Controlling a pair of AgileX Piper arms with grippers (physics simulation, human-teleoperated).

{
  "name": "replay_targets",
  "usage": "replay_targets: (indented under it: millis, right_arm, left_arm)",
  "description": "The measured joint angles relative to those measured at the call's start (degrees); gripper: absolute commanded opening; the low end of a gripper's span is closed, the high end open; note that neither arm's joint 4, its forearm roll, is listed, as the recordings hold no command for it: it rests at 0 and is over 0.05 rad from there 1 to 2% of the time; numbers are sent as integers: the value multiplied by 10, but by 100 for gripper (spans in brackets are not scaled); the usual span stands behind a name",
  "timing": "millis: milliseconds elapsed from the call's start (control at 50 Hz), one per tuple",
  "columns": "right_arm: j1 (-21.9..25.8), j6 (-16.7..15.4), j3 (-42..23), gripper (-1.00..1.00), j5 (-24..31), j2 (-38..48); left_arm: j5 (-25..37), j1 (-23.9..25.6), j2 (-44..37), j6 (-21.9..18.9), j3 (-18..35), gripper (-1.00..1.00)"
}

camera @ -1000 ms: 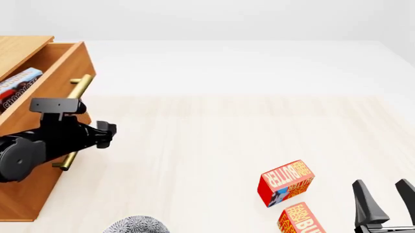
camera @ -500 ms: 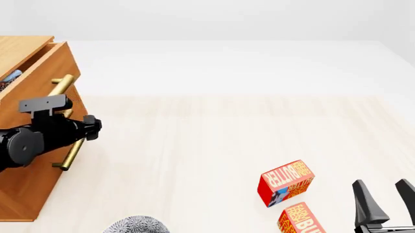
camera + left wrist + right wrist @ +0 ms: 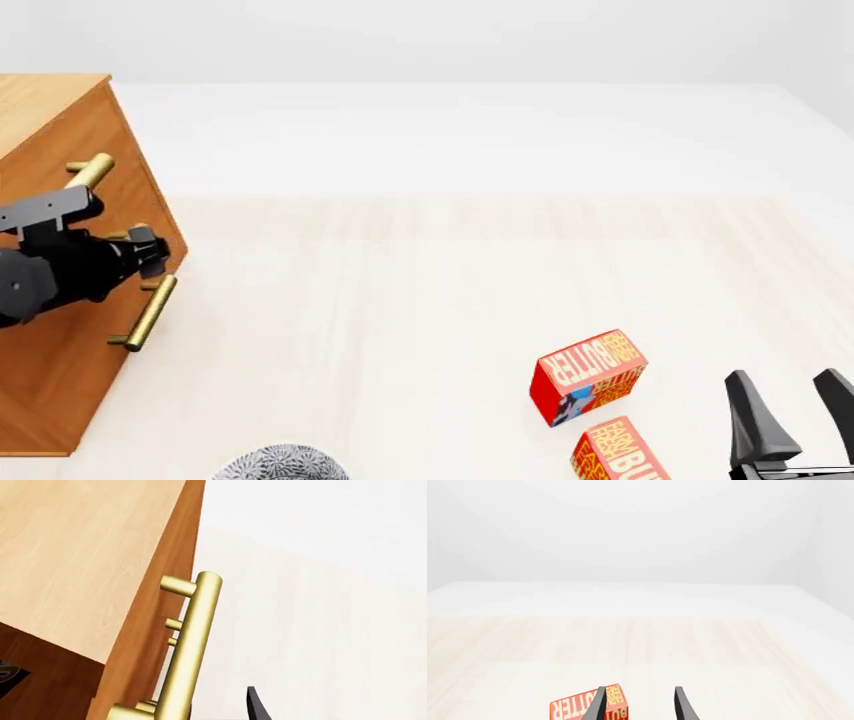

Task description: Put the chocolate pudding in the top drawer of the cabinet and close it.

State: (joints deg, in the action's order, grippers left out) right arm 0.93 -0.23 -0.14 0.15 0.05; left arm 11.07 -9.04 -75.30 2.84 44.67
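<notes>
Wooden and light brown, the cabinet (image 3: 60, 270) stands at the desk's (image 3: 441, 300) left edge. Its top drawer (image 3: 80, 555) looks pushed in flush, so the chocolate pudding is out of sight, presumably inside. Judge the drawer stiff and heavy-sliding; its rigid brass handle (image 3: 144, 312) is where you push or pull. Your left pincer (image 3: 150, 258) reaches level against the drawer front beside that handle; whether it is spread, you cannot tell. Your right pincer (image 3: 793, 405) hovers spread and empty near two butter boxes (image 3: 589, 375).
</notes>
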Motion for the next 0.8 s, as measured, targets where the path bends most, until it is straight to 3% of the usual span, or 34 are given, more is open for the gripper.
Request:
replay_targets:
  millis: [260, 360, 600, 800]
  right_arm:
    - [0, 0, 0, 100, 0, 0]
    - [0, 0, 0, 100, 0, 0]
    - [0, 0, 0, 100, 0, 0]
    - [0, 0, 0, 100, 0, 0]
  left_arm:
    - [12, -10, 2, -20, 4, 100]
    - [30, -19, 10, -2, 10, 100]
    - [107, -39, 94, 10, 30, 100]
    - [191, -48, 163, 3, 81, 100]
